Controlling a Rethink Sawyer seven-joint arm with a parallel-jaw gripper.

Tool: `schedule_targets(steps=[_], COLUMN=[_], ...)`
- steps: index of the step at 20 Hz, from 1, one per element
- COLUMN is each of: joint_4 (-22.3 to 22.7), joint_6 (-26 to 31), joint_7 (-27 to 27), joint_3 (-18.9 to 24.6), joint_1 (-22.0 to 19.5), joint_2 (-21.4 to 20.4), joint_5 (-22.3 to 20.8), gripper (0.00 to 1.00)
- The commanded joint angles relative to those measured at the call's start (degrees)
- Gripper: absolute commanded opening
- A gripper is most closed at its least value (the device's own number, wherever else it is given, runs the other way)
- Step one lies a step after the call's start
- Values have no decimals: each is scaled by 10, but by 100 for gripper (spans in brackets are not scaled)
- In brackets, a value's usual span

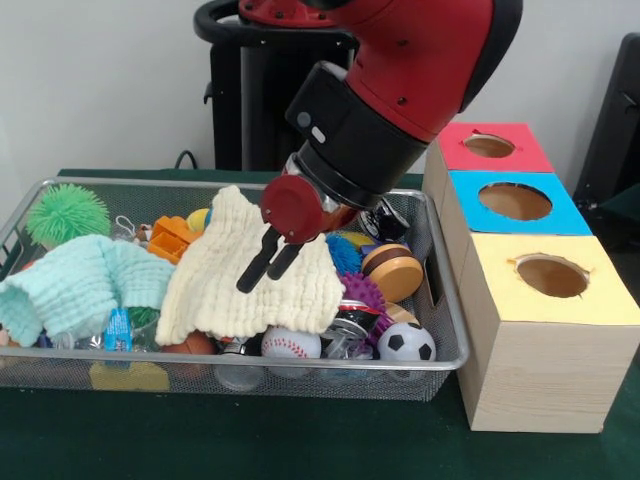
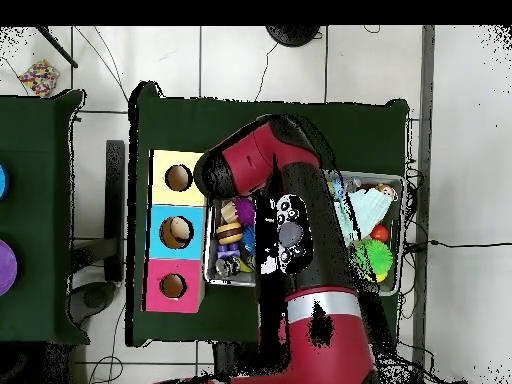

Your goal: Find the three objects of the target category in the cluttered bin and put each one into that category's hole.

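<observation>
The silver wire-mesh bin (image 1: 445, 300) is full of mixed objects. My gripper (image 1: 260, 280) hangs just above a cream waffle cloth (image 1: 225, 300) in the middle of the bin, fingers slightly apart and empty. To the right of the cloth lie a soccer ball (image 1: 406, 343), a purple spiky ball (image 1: 362, 293) and a brown-and-cream disc (image 1: 393, 270). Three wooden boxes with round holes stand to the right of the bin: red top (image 1: 455, 150), blue top (image 1: 470, 195), yellow top (image 1: 500, 290). In the overhead view my arm (image 2: 290, 240) hides the gripper and most of the bin (image 2: 400, 230).
A mint cloth (image 1: 80, 285), a green spiky ball (image 1: 67, 213) and an orange toy (image 1: 172, 237) fill the bin's left part. A basketball (image 1: 190, 345) and cans lie under the cream cloth's edge. The table has a dark green cover (image 1: 300, 440).
</observation>
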Motion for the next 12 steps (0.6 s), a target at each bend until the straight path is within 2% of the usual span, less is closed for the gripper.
schedule_targets(steps=[1,4,9,12], joint_4=[-17,-22,-9,-21], joint_6=[5,7,19,43], joint_7=[-189,-205,-291,-342], joint_3=[19,34,76,96], joint_1=[-5,-20,-67,-93], joint_2=[15,17,2,2], joint_5=[-51,-33,14,27], gripper=[100,100,100,100])
